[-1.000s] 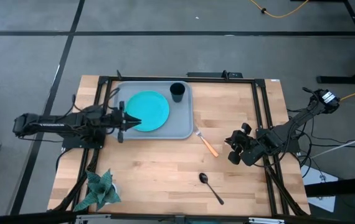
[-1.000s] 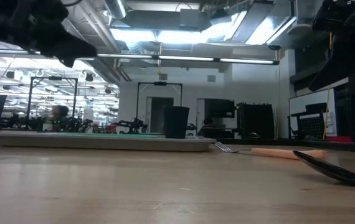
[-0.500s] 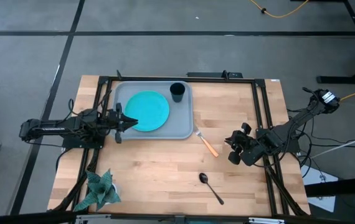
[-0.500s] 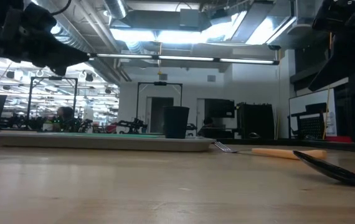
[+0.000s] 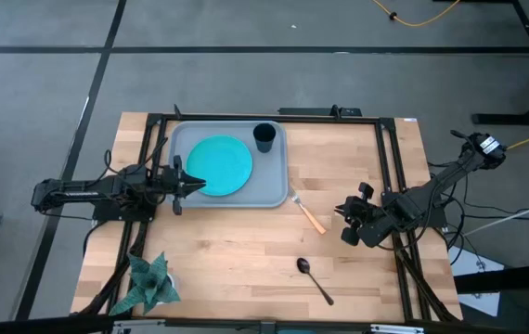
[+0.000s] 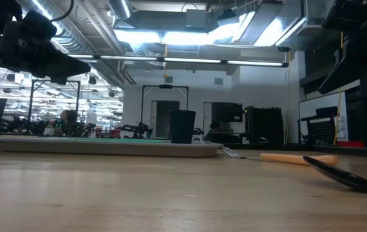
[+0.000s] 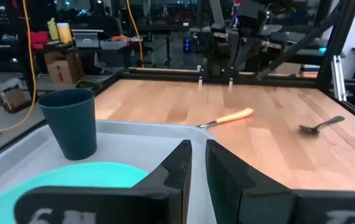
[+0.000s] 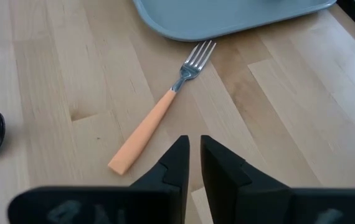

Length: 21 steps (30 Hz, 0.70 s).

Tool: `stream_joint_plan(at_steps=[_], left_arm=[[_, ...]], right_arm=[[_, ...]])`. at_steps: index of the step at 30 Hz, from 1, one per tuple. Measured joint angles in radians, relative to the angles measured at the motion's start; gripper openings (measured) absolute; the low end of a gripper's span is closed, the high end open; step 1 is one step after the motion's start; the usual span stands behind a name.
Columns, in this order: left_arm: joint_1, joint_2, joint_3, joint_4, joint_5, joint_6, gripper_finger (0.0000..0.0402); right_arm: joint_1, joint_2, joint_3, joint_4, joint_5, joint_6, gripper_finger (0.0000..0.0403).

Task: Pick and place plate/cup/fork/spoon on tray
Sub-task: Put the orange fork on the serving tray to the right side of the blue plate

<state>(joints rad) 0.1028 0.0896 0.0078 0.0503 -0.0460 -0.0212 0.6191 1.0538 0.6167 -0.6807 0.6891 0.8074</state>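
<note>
While the right claw [image 5: 342, 223] waits low over the surface [image 5: 246, 250] with its fingers nearly together and nothing between them, the left claw [image 5: 194, 182] is still at the turquoise plate [image 5: 220, 165]: a second ago its tips reached over the plate's near edge, and they still do, narrowly parted and empty. That empty claw reads as a finished placement. The plate lies flat inside the grey-blue tray just ahead of the left claw, and the dark cup [image 5: 264, 137] stands upright in the tray's corner beyond it, well past the claw's tips. Two of the four things therefore look done.

What remains sits nearer the right claw. The fork [image 8: 162, 108] lies directly ahead of it on bare wood, its orange-tan handle pointing back toward the claw and its silver tines aimed at the tray's edge, close to the rim but not touching. The spoon [image 5: 314, 279], slim and dark all over with an oval bowl, lies on the wood off to the claw's side, well apart from the fork and farther from the tray. My guess is that the fork is the next pick, since the right claw already faces it.
</note>
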Motion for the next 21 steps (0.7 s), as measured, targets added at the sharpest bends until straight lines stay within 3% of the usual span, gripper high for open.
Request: stream_joint_plan(at_steps=[21], left_arm=[[0.0,0.001,0.0,-0.034,0.008,-0.028,0.0041]], right_arm=[[0.0,0.0,0.0,0.004,-0.001,0.001,0.0046]])
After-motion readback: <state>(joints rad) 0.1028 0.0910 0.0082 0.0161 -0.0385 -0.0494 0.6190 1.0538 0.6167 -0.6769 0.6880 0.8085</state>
